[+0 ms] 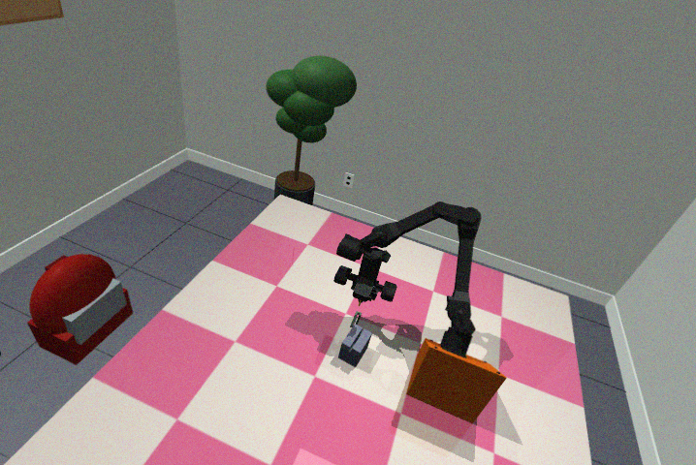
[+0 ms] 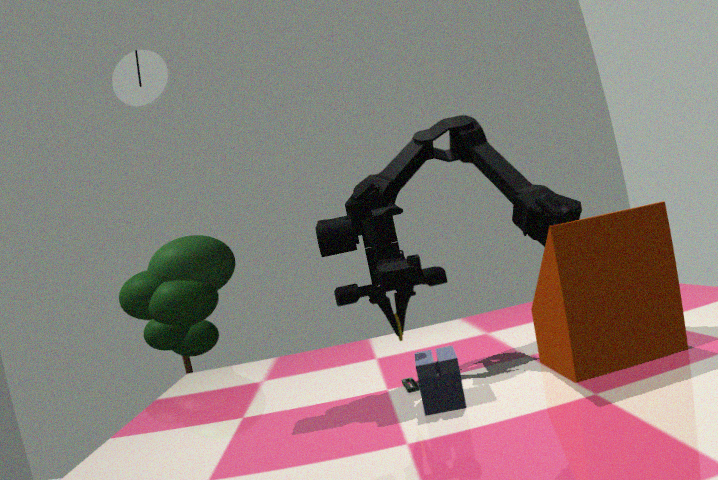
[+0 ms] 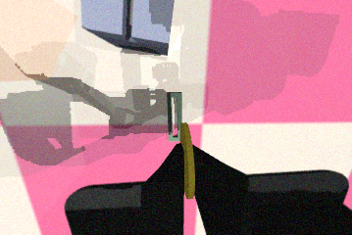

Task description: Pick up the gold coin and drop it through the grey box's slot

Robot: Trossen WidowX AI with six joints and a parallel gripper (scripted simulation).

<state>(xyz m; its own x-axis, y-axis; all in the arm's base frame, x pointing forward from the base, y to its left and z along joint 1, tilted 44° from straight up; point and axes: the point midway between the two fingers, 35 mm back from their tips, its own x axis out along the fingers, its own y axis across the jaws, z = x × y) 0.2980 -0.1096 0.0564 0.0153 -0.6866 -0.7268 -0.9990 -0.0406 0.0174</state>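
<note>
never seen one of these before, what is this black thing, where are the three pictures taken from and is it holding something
The black thing is a robot arm with several joints, mounted on an orange base. At its end is a gripper: two fingers that pinch like tongs.

One picture looks down from high in the room, one looks from the side near table level, and one comes from a camera on the arm's wrist, looking past the fingers.

On the pink and white checked table stand a grey box with a narrow slot in its lid and, beside it, a small dark-green holder, which shows no coin in it.

Yes: the gripper is shut on a thin gold coin, held edge-on in the air above the table.
</note>
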